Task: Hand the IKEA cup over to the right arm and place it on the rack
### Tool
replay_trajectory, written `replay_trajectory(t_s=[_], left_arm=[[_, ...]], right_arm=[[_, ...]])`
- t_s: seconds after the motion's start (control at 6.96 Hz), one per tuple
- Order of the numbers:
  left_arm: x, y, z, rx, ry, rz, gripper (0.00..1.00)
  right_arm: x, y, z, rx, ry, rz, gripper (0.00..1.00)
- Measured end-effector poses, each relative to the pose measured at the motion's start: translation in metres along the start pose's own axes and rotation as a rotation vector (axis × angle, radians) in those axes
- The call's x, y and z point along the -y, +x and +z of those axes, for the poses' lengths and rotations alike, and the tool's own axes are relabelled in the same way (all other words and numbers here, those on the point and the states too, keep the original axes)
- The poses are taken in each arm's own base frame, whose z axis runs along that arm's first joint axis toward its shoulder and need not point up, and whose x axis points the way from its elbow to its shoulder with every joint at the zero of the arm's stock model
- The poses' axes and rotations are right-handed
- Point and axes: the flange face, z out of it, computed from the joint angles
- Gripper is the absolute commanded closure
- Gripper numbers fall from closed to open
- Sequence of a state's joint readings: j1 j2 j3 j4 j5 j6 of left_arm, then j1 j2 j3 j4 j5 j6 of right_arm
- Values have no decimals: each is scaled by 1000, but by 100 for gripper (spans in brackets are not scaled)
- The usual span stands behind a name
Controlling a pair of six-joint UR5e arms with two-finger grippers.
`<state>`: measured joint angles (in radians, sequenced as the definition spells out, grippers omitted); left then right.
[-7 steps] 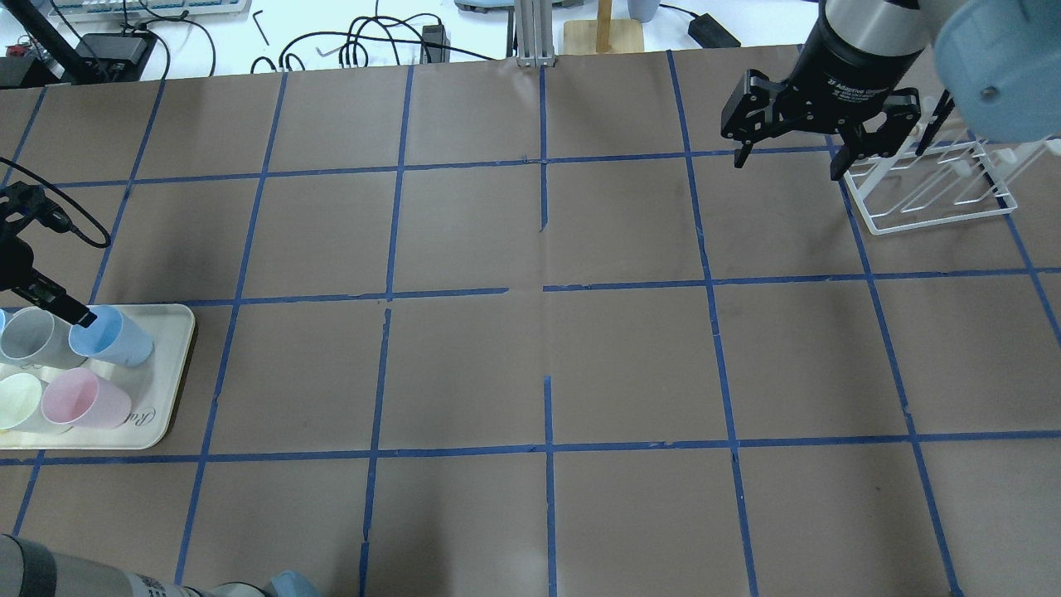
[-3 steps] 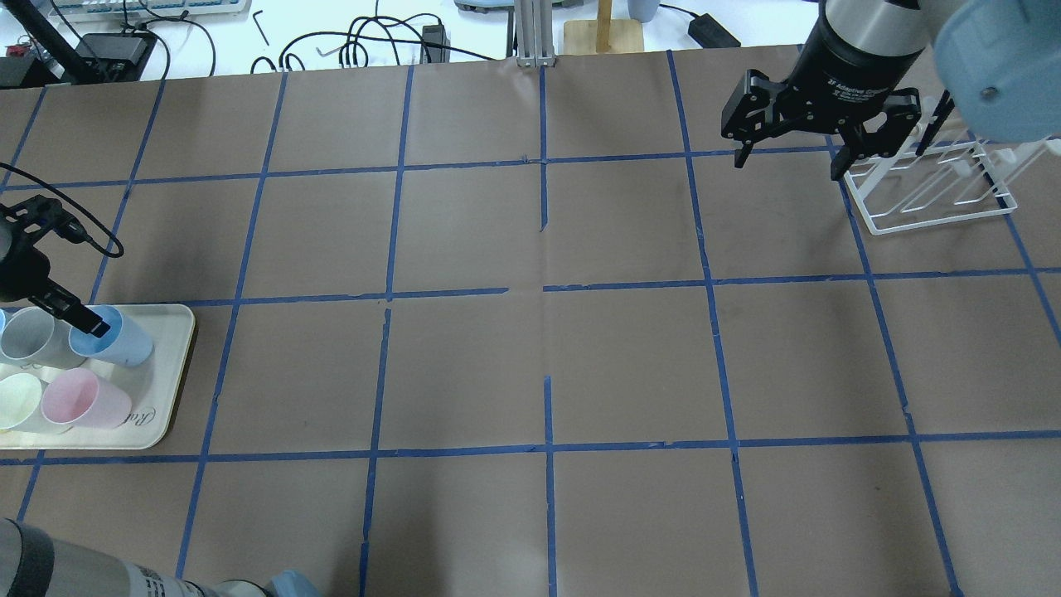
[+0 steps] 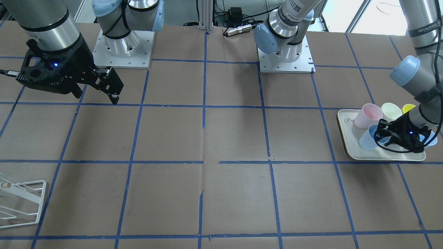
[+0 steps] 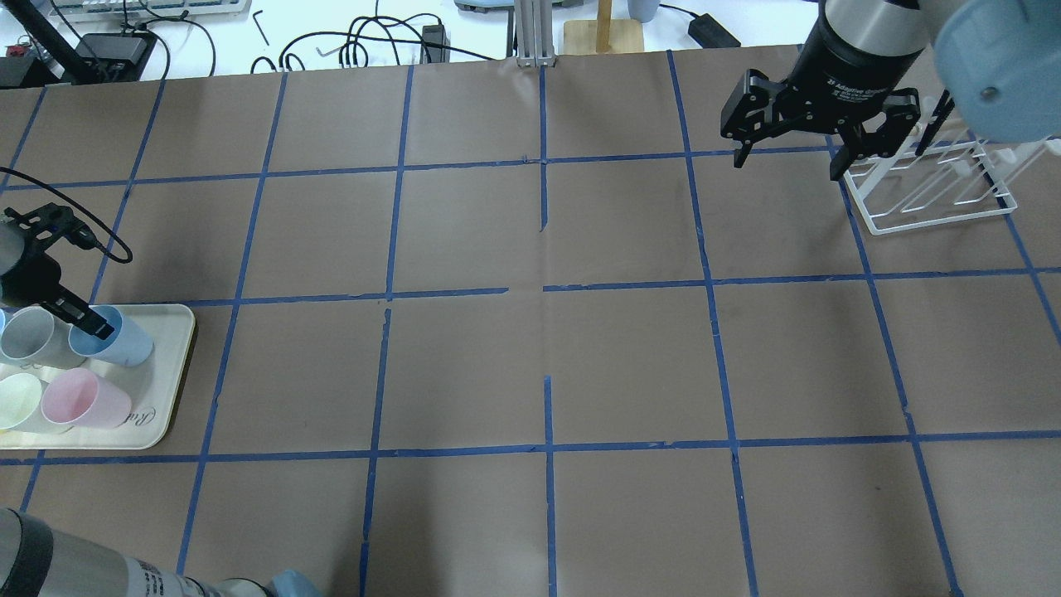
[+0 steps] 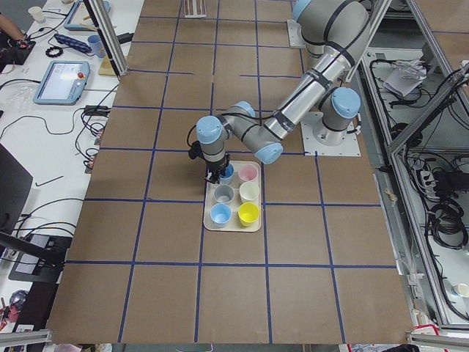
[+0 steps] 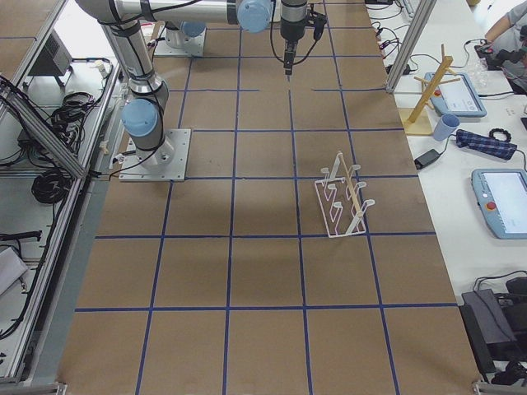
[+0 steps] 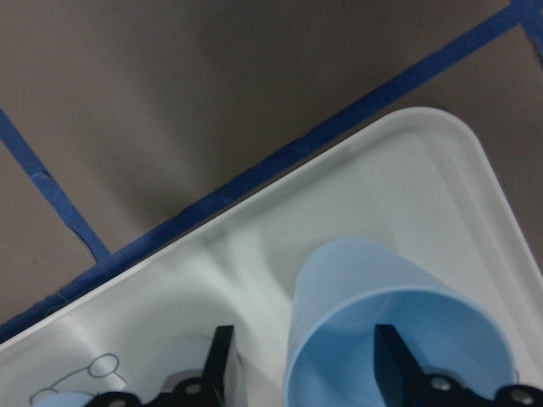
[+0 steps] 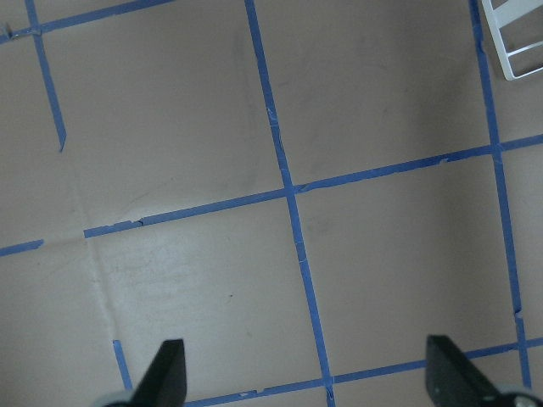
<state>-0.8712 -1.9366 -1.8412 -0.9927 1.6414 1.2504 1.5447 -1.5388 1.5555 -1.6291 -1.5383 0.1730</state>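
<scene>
**Left gripper (image 7: pixel 301 371) sinks onto small pale sky-blue plastic tumbler (image 7: pixel 356 275)**

Over the last second it has dropped lower. The tumbler stands on the cream rectangular tray (image 7: pixel 416 170). Only the left wrist view shows the jaws apart, one finger inside the rim and one outside. The right gripper (image 4: pixel 787 167) has not moved, spread wide and pointing down beside the white wire rack (image 6: pixel 352 202).

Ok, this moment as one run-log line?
phase: grasp | left gripper: open, straddling IKEA cup wall on tray | right gripper: open, empty, raised, apart from rack | handover: not yet

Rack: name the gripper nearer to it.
Right. The right gripper hangs just beside the rack; the left gripper is across the table, at the blue cup on the tray.
</scene>
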Motion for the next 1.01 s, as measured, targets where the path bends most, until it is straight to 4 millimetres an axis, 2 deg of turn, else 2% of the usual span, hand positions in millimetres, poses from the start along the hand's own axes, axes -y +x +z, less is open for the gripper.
replay_trajectory(t_s=[0.29, 0.58, 0.72, 0.86, 1.01], left_arm=[[2, 2, -4, 5, 4, 1, 100], [6, 4, -26, 38, 19, -18, 100], [13, 4, -46, 50, 25, -52, 100], [28, 12, -74, 38, 29, -99, 100], [51, 32, -103, 12, 41, -150, 100]], right_arm=[[0, 0, 0, 1, 2, -2, 0], [0, 0, -1, 3, 5, -4, 0], [0, 0, -2, 4, 6, -5, 0], [-1, 0, -2, 5, 6, -6, 0], [-1, 0, -2, 4, 6, -7, 0]])
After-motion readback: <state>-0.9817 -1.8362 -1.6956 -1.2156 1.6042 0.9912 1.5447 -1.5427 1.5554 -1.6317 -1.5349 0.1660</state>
